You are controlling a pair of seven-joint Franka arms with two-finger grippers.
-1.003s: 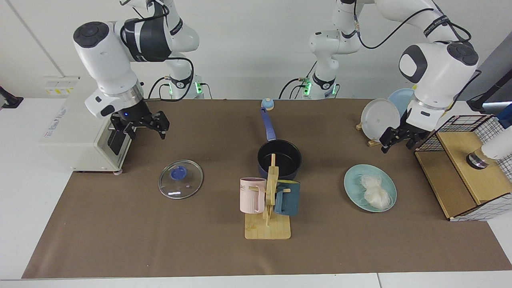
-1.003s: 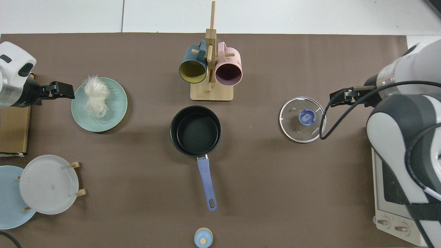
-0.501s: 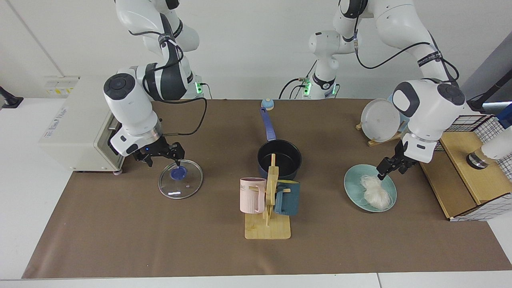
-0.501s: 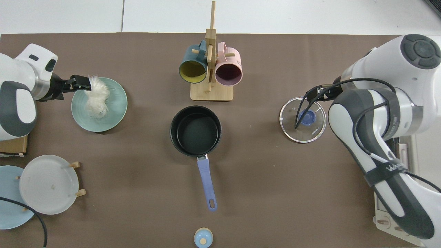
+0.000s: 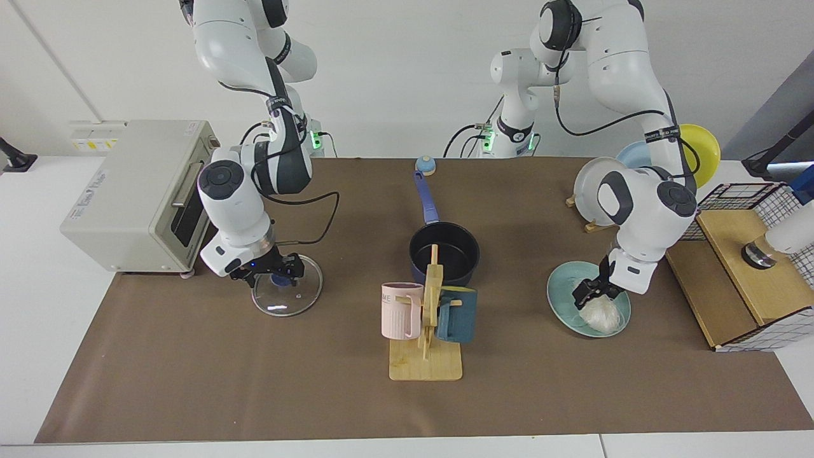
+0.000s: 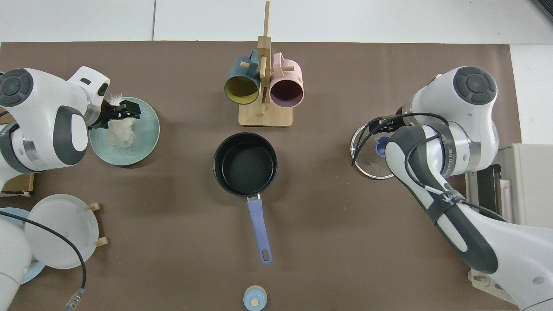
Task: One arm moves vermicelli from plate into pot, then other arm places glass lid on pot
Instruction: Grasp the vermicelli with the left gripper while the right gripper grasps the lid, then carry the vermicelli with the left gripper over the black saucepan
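Both grippers lowered, left gripper [image 5: 590, 294] jaws straddling wispy white vermicelli [image 5: 601, 314], right unclear

White vermicelli [image 5: 600, 314] lies clumped on the pale-teal plate [image 5: 562, 305] near one end of the worktop. The empty navy pot [image 5: 444, 252] sits mid-worktop, upright. The glass lid [image 5: 289, 301] lies flat toward the opposite end.

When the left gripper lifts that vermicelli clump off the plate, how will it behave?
The vermicelli is a loose tangle of thin strands, so it will probably sag and trail from the left gripper. It looks light. Stray strands may snag on the plate rim or drop before reaching the pot.
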